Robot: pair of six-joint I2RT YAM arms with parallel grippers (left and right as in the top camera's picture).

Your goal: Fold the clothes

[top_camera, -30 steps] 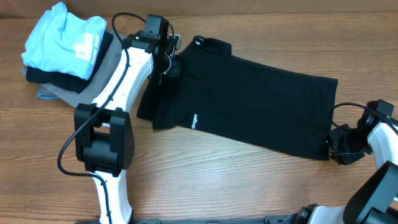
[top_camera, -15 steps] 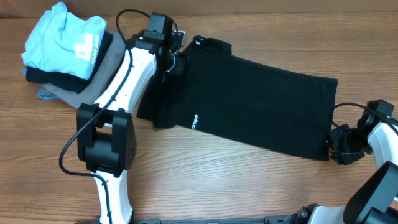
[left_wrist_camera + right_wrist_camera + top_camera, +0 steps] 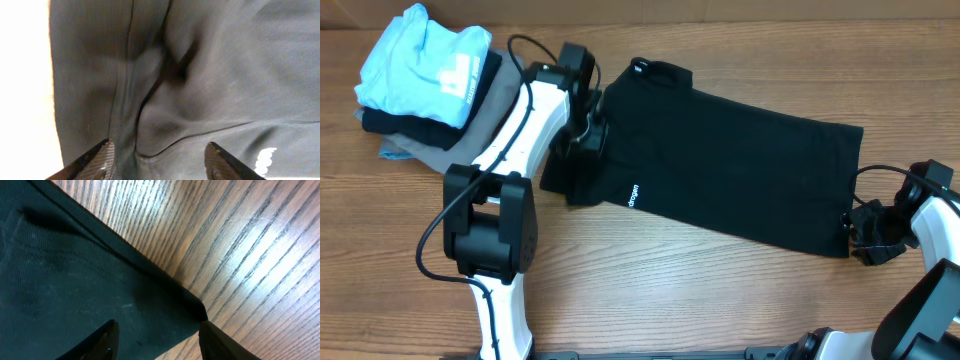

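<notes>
The black polo shirt (image 3: pixel 720 170) lies flat across the wooden table (image 3: pixel 700 300). My left gripper (image 3: pixel 159 157) hovers with fingers spread over its bunched sleeve, and my right gripper (image 3: pixel 156 340) is spread at the hem corner, seemingly so I can take opposite ends for a fold. No bin shows; folded garments (image 3: pixel 425 70) sit stacked on the table

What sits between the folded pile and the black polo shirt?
Overhead: the left arm and its black cable cross the bare wood table there.
</notes>
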